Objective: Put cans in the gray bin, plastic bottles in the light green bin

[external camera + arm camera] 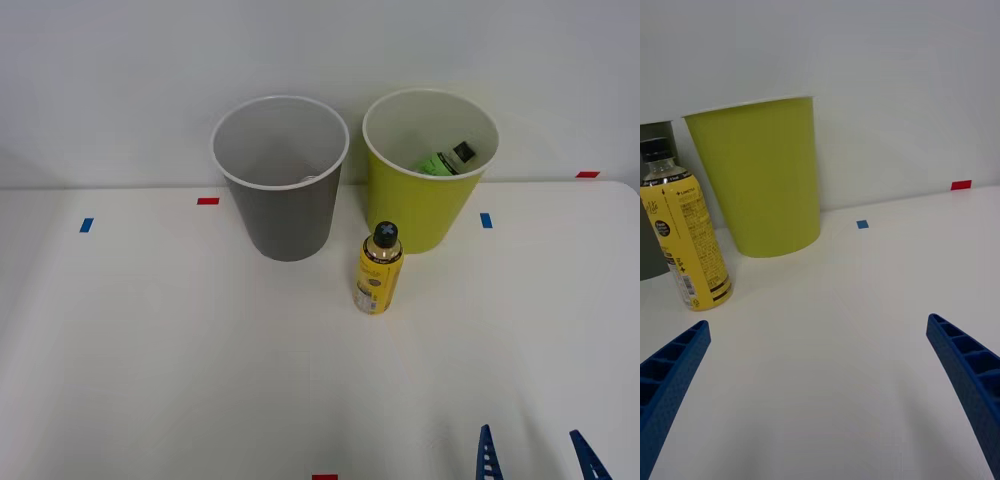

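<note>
The gray bin (285, 215) and the light green bin (420, 205) stand side by side at the back of the white table. A small green plastic bottle (443, 160) with a black cap lies inside the light green bin. A yellow bottle (379, 270) with a black cap stands upright just in front of the gap between the bins. My right gripper (537, 455) is open and holds nothing, low at the table's near right, well short of the yellow bottle. In the wrist view the gripper (818, 326) faces the light green bin (764, 180) and the yellow bottle (689, 240). The cans are out of view.
Small red and blue tape marks (486, 220) dot the table. A pale wall rises right behind the bins. Bare tabletop (200, 370) stretches across the front and left.
</note>
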You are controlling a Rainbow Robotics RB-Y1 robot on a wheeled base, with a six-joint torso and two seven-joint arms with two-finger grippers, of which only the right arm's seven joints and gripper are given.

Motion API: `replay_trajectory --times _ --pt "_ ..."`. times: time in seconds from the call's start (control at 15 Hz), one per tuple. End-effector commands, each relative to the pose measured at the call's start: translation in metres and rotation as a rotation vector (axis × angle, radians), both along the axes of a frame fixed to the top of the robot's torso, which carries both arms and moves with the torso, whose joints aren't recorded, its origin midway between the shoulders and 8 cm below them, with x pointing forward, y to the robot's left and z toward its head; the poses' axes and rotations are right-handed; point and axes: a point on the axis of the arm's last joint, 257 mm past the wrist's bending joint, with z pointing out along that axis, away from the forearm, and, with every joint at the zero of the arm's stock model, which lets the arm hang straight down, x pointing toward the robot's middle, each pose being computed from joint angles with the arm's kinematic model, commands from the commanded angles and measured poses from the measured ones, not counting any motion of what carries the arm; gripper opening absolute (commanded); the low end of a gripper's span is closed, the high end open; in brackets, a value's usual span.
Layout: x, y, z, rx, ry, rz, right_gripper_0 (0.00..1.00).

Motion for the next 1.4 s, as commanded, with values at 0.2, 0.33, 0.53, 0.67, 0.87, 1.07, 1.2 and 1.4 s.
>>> replay_trajectory --times 0.2,0.33,0.53,0.67,0.87,1.07,1.2,1.4 --pt "0.0 0.0 0.0 0.0 0.0 0.0 1.0" --pt "0.0 0.0 0.0 0.0 0.0 0.0 1.0" --pt "0.0 0.0 0.0 0.0 0.0 0.0 1.0" --pt "0.0 0.0 0.0 0.0 0.0 0.0 1.0" --pt "0.0 0.0 0.0 0.0 0.0 0.0 1.0" --pt "0.0 0.0 0.0 0.0 0.0 0.0 1.0" --pt "0.0 0.0 0.0 0.0 0.0 0.0 1.0" --pt "0.0 0.0 0.0 0.0 0.0 0.0 1.0"
